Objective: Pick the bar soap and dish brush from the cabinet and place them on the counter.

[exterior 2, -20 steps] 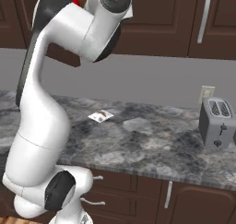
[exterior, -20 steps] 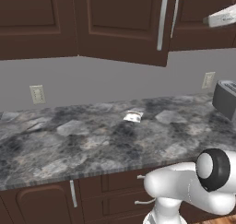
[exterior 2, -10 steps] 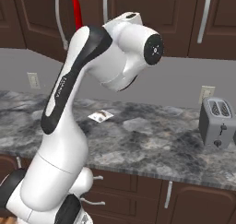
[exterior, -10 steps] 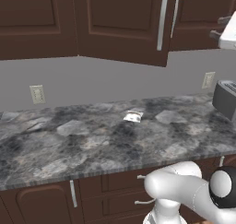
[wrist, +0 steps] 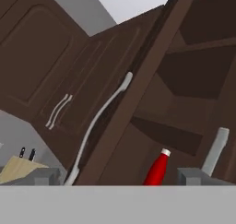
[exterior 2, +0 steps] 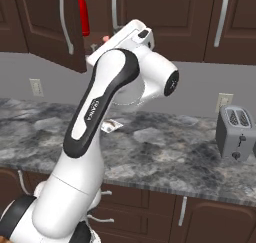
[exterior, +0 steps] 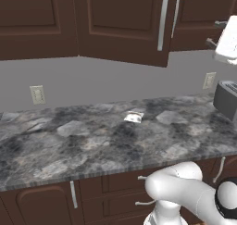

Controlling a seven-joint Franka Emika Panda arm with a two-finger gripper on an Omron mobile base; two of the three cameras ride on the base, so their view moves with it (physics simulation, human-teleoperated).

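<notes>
The dark brown cabinet hung above the counter with one door swung partly open, its long silver handle near the door's free edge. From the right base camera, a tall red bottle stood inside the opening just behind that door, and a small patch of salmon pink, probably the bar soap, showed on the shelf beside the raised hand. The dish brush could not be made out.

The arm reached up toward the open cabinet, and the gripper faced the door's edge and the shelves beyond, its two fingertips standing wide apart with nothing between them. Along the hand camera, the red bottle sat low on a shelf, between the door's curved handle on the left and another silver handle on the right. A wooden knife block showed far left.

On the marbled counter lay a small whitish packet, near the back wall. A grey toaster stood at the right end, and a wall outlet sat on the grey wall to the left.
</notes>
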